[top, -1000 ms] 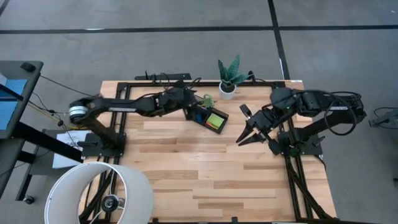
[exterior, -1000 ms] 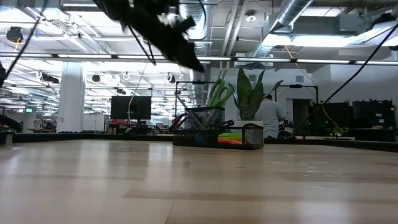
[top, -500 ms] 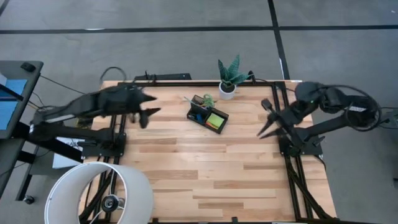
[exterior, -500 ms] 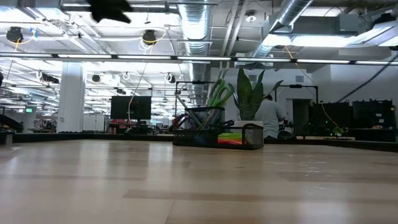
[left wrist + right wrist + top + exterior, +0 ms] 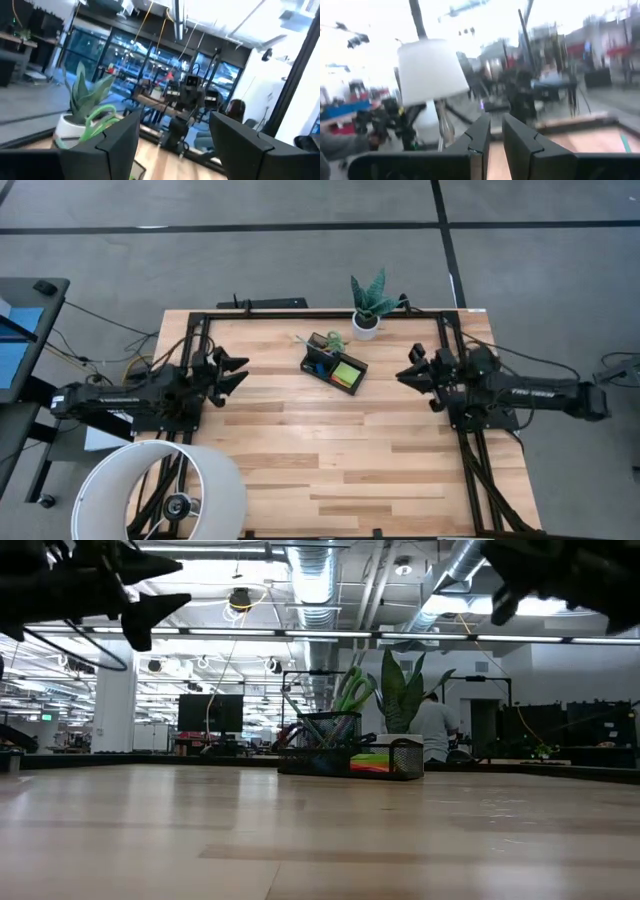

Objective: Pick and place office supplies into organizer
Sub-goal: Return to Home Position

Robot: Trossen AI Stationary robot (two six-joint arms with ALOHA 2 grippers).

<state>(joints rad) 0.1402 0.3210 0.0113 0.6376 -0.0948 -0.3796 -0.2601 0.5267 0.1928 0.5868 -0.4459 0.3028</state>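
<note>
Left pincer [image 5: 241,369]: wide open, empty. Right pincer [image 5: 404,369]: nearly closed, empty. Black mesh organizer [image 5: 322,364] on tabletop [image 5: 300,460] between both, holding green-handled scissors [image 5: 333,339] and lime sticky-note pad [image 5: 349,373].

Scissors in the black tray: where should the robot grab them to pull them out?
Probably the green handles of the scissors: they stand up above the organizer rim, blades hidden inside. Come straight down from above, jaws pinching one loop, then lift; the plant close beside it crowds a sideways approach.
</note>
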